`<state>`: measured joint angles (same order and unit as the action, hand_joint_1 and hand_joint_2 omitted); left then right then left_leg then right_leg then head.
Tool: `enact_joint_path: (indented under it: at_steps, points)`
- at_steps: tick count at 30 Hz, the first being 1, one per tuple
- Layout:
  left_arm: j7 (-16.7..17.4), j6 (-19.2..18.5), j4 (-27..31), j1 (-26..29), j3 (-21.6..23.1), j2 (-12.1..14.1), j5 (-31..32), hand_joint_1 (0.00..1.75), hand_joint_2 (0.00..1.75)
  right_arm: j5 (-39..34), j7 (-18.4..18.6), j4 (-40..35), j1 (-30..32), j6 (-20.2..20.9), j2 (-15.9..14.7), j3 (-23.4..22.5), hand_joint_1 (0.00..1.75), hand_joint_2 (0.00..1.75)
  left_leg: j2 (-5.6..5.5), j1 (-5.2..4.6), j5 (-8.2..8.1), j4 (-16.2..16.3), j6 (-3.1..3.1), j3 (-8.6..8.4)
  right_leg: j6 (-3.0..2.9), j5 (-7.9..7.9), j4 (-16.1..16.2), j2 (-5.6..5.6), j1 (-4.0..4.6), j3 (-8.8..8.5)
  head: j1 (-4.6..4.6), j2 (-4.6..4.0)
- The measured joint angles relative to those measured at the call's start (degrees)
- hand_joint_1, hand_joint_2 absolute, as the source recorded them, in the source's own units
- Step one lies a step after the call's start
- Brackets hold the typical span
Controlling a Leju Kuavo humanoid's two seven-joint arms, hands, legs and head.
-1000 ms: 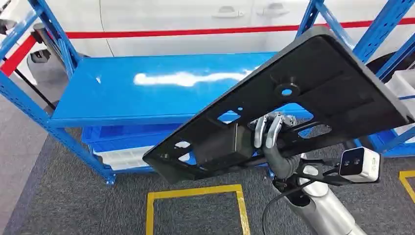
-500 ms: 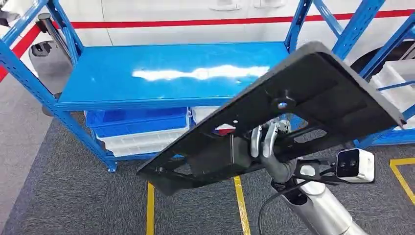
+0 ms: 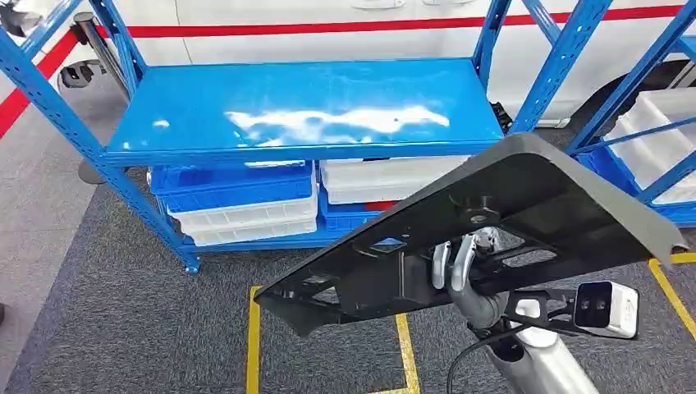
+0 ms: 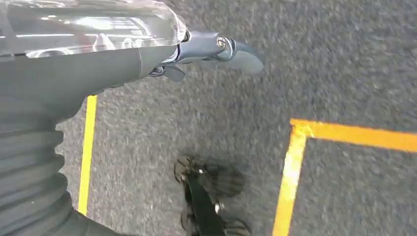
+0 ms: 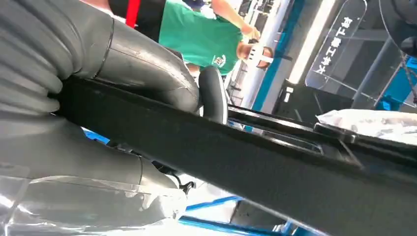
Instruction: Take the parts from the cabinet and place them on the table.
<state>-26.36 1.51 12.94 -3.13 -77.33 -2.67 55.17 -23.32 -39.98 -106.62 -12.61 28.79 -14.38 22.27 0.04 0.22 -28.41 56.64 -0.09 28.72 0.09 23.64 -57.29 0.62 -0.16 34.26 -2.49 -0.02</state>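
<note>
A large black plastic panel [image 3: 533, 197] with cut-outs and holes is held up at a tilt in front of me, its far corner raised to the right. My right hand [image 3: 460, 263] grips it from below near its middle, fingers wrapped over a rib. In the right wrist view the panel's edge [image 5: 246, 157] runs across the picture, with the right hand [image 5: 137, 64] clamped around it. My left hand [image 4: 236, 51] hangs over the grey carpet with a digit stretched out and nothing in it. The blue rack's top shelf [image 3: 304, 107] lies bare beyond the panel.
Blue and white bins [image 3: 238, 205] are stacked under the shelf. A second rack with a white bin [image 3: 657, 131] stands at the right. Yellow tape lines [image 3: 253, 345] mark the carpet. A white vehicle [image 3: 328, 12] stands behind the racks. A person in green [image 5: 201, 34] is nearby.
The whole picture has shifted, so the camera has moved: the rack now sits higher and farther off. The panel, still in my right hand, sits lower and flatter in view.
</note>
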Motion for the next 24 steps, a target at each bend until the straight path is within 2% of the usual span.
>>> enact_joint_path:
  at_steps: [1, 2, 3, 4, 6, 7, 8, 9, 11, 12, 13, 16, 17, 18, 19, 20, 22, 23, 24]
  points:
    - [0.06, 0.15, 0.02, 0.18, -0.09, 0.09, 0.00, 0.00, 1.75, 0.24, 0.00, -0.39, 0.69, 0.24, 0.02, -0.63, 1.75, 1.75, 0.00, -0.05, 0.22, -0.19, 0.40, 0.12, 0.35, -0.22, 0.16, 0.01, -0.03, -0.08, 0.02, 0.00]
    - [0.11, 0.22, 0.02, 0.31, -0.15, 0.09, 0.00, 0.00, 1.75, 0.35, 0.00, -0.70, 1.07, 0.50, 0.04, -1.07, 1.75, 1.75, 0.16, 0.60, 0.88, -0.83, 1.02, -0.09, 0.70, -0.06, -0.14, -0.04, 0.08, 0.12, 0.02, 0.00]
    - [0.11, 0.24, 0.02, 0.29, -0.17, 0.09, 0.00, 0.00, 1.75, 0.41, -0.04, -0.89, 1.32, 0.63, 0.07, -1.55, 1.75, 1.75, 0.30, 0.51, 1.24, -0.90, 1.41, 0.07, 0.96, 1.38, -1.46, -0.31, -0.13, 0.73, 0.02, 0.00]
    - [0.13, 0.24, 0.04, 0.26, -0.17, 0.13, 0.00, 0.00, 1.75, 0.48, -0.07, -1.05, 1.52, 0.63, 0.07, -1.92, 1.75, 1.75, 0.37, 0.50, 1.54, -0.88, 1.80, 0.48, 1.14, 4.10, -4.91, -0.41, -0.20, 2.27, 0.02, 0.00]
    - [0.13, 0.26, 0.04, 0.30, -0.20, 0.15, 0.00, 0.00, 1.75, 0.55, -0.09, -1.11, 2.28, 0.63, 0.09, -2.36, 1.75, 1.75, 0.41, 0.40, 1.95, -0.82, 1.85, 1.22, 1.56, 8.92, -14.51, -0.44, -0.40, 6.28, 0.02, 0.00]
    - [0.13, 0.26, 0.04, 0.36, -0.22, 0.15, 0.00, 0.00, 1.75, 0.59, -0.11, -1.14, 2.61, 0.63, 0.09, -2.45, 1.75, 1.75, 0.41, 0.38, 2.15, -0.67, 1.78, 1.58, 1.71, 9.97, -17.95, -0.44, -0.52, 7.64, 0.02, 0.00]
    - [0.13, 0.26, 0.07, 0.44, -0.22, 0.17, 0.00, 0.00, 1.75, 0.68, -0.11, -1.14, 2.85, 0.63, 0.09, -2.53, 1.75, 1.75, 0.41, 0.38, 2.21, -0.52, 1.72, 1.83, 1.77, 9.49, -18.28, -0.43, -0.63, 7.52, 0.02, 0.00]
    - [0.13, 0.26, 0.07, 0.49, -0.22, 0.17, 0.00, 0.00, 1.75, 0.68, -0.11, -1.14, 2.97, 0.63, 0.09, -2.64, 1.75, 1.75, 0.41, 0.39, 2.24, -0.33, 1.68, 1.95, 1.77, 7.90, -15.97, -0.42, -0.70, 5.95, 0.02, 0.00]
    - [0.13, 0.26, 0.07, 0.47, -0.22, 0.15, 0.00, 0.00, 1.75, 0.68, -0.11, -1.27, 2.98, 0.63, 0.09, -2.95, 1.75, 1.75, 0.37, 0.40, 2.12, 0.08, 1.49, 2.00, 1.43, 3.12, -5.37, -0.39, -0.76, -0.20, 0.02, 0.00]
    - [0.13, 0.26, 0.07, 0.47, -0.22, 0.15, 0.00, 0.00, 1.75, 0.70, -0.11, -1.42, 2.96, 0.65, 0.09, -3.12, 1.75, 1.75, 0.35, 0.39, 2.02, 0.25, 1.30, 2.06, 1.05, 2.68, -0.91, -0.38, -0.68, -2.38, 0.02, 0.00]
    - [0.13, 0.31, 0.07, 0.43, -0.22, 0.15, 0.00, 0.00, 1.75, 0.72, -0.13, -1.44, 2.97, 0.74, 0.11, -3.19, 1.75, 1.75, 0.33, -0.06, 1.99, 0.50, 0.91, 2.32, 0.87, 3.12, -0.30, -0.38, -0.29, -2.70, 0.02, 0.00]
    - [0.54, 1.37, 0.07, 0.43, -0.65, 0.13, -0.68, 0.00, 1.75, 2.27, -0.22, -1.97, 4.87, 3.03, 0.48, -4.06, 1.75, 1.75, 0.34, 0.21, 2.38, 0.33, -0.02, 2.59, 0.09, 2.70, -0.37, -0.52, -0.02, -2.16, 0.00, 0.00]
    - [0.40, 1.98, 0.07, 0.42, -1.05, 0.15, -0.96, 0.00, 1.75, 2.84, -0.20, -2.23, 5.60, 3.43, 0.61, -4.35, 1.75, 1.75, 0.30, 0.04, 2.21, 0.42, -0.46, 2.64, -0.45, 2.36, 0.16, -0.50, -0.51, -2.21, 0.02, 0.00]
    - [-0.05, 2.63, 0.07, 0.43, -1.29, 0.11, -1.23, 0.00, 1.75, 3.19, -0.22, -2.51, 6.20, 3.76, 0.77, -4.57, 1.75, 1.75, 0.23, 0.34, 1.26, 1.38, -0.68, 3.07, -0.75, 2.15, 0.41, -0.36, -0.59, -2.31, 0.02, 0.00]
    - [-0.37, 3.35, 0.07, 0.40, -1.40, 0.07, -1.18, 0.00, 1.75, 3.41, -0.22, -2.84, 6.75, 4.24, 0.85, -4.87, 1.75, 1.75, 0.22, 0.34, -0.40, 3.59, -0.93, 4.02, -0.98, 2.10, 0.42, -0.34, -0.60, -2.23, 0.00, 0.00]
    - [-0.61, 4.15, 0.07, 0.36, -1.44, 0.07, -1.05, 0.00, 1.75, 3.80, -0.22, -2.99, 7.38, 5.12, 0.94, -5.38, 1.75, 1.75, 0.20, 0.45, -3.20, 8.52, -1.23, 6.16, -1.31, 2.07, 0.40, -0.24, -0.52, -2.11, 0.00, 0.00]
    - [-0.98, 4.59, 0.07, 0.34, -1.46, 0.02, -0.64, 0.00, 1.75, 4.24, -0.22, -2.93, 7.80, 6.05, 1.42, -5.70, 1.75, 1.75, 0.21, 0.48, -6.94, 17.81, -1.65, 10.32, -1.41, 1.99, 0.31, -0.57, -0.44, -1.86, 0.00, 0.00]
    - [-1.05, 4.59, 0.07, 0.33, -1.46, -0.09, -0.44, 0.00, 1.75, 4.68, -0.22, -2.84, 7.57, 5.85, 1.73, -5.68, 1.75, 1.75, 0.21, 0.50, -6.96, 19.69, -1.79, 11.14, -1.39, 1.95, 0.24, -0.77, -0.44, -1.79, 0.00, 0.00]
    - [-1.07, 4.59, 0.07, 0.26, -1.46, -0.20, -0.02, 0.00, 1.75, 5.16, -0.20, -2.69, 7.07, 5.23, 2.17, -5.48, 1.75, 1.75, 0.20, 0.57, -5.44, 18.39, -1.80, 10.45, -1.35, 1.93, 0.16, -1.21, -0.45, -1.81, 0.02, 0.00]
